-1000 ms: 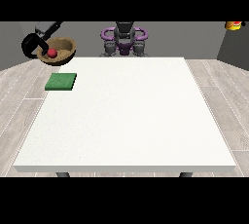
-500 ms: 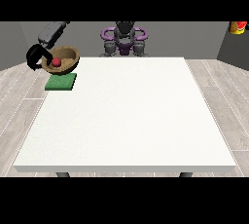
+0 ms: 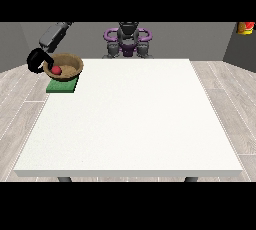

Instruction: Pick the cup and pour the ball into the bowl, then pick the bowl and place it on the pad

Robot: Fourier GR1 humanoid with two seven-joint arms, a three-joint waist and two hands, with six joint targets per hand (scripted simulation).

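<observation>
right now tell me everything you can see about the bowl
The bowl is round, brown and wood-like, with a shallow open inside holding a small red ball. It sits upright at the table's far corner at the view's left, over the green pad, covering the pad's back edge; whether it rests on it is unclear. The black robot hand at the view's left is at its rim.

The surface (image 3: 135, 124) is plain white, without pattern. The bowl (image 3: 66, 67) is brown, lighter tan along its rim. The ball (image 3: 57, 70) inside it is red. The pad (image 3: 62, 87) is solid green. The hand (image 3: 35, 61) is black, on a grey arm (image 3: 54, 35). The floor (image 3: 17, 99) shows pale grey planks.
</observation>
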